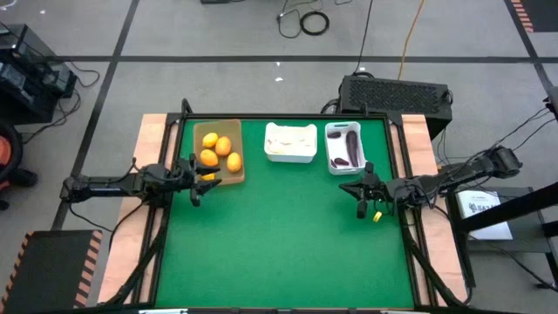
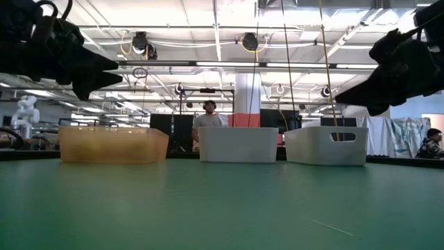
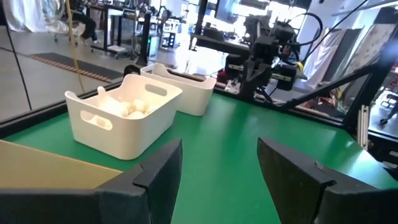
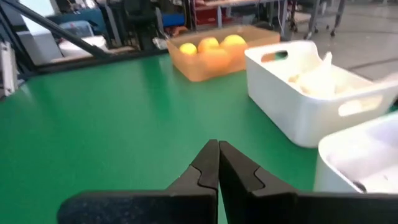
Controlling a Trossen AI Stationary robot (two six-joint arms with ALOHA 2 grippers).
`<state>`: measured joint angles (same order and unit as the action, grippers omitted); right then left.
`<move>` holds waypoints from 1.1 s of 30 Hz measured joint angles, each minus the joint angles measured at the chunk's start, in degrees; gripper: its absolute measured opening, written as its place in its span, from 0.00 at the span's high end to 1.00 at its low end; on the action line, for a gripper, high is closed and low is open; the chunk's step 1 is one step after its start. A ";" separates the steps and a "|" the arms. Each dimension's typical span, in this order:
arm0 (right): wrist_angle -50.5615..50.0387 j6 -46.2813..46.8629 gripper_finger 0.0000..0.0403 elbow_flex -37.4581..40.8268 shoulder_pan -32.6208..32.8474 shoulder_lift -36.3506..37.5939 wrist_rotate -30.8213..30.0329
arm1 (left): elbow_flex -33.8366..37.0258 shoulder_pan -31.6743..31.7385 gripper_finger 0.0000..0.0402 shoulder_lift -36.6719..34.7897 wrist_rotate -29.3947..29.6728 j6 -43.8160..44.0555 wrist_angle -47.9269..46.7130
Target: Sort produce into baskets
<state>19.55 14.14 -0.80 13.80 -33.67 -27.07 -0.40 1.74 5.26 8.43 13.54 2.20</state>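
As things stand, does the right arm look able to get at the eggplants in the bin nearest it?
Probably yes: the right gripper, fingers shut, sits just in front of the white bin holding the eggplants, with bare green table between, though it must open first.

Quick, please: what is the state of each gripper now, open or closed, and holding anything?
Left gripper: open, holding nothing.
Right gripper: closed, fingers together, holding nothing.

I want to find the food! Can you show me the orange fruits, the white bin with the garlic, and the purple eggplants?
orange fruits (image 1: 209, 158): high view, middle of one fruit.
white bin with the garlic (image 1: 290, 158): high view, its near rim.
purple eggplants (image 1: 352, 146): high view, middle of one piece.
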 joint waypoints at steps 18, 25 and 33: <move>-6.40 -1.37 1.00 0.00 -1.38 1.16 1.59 | 0.04 0.02 0.46 0.00 0.76 -0.41 0.10; -6.60 -1.37 1.00 0.00 -1.36 1.16 1.61 | 0.02 0.02 0.46 0.00 0.74 -0.41 0.11; -6.57 -1.37 1.00 0.00 -1.36 1.16 1.61 | 0.02 0.02 0.46 0.00 0.74 -0.43 0.20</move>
<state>12.97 12.78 -0.80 12.45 -32.51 -25.45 -0.38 1.76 5.26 9.17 13.10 2.39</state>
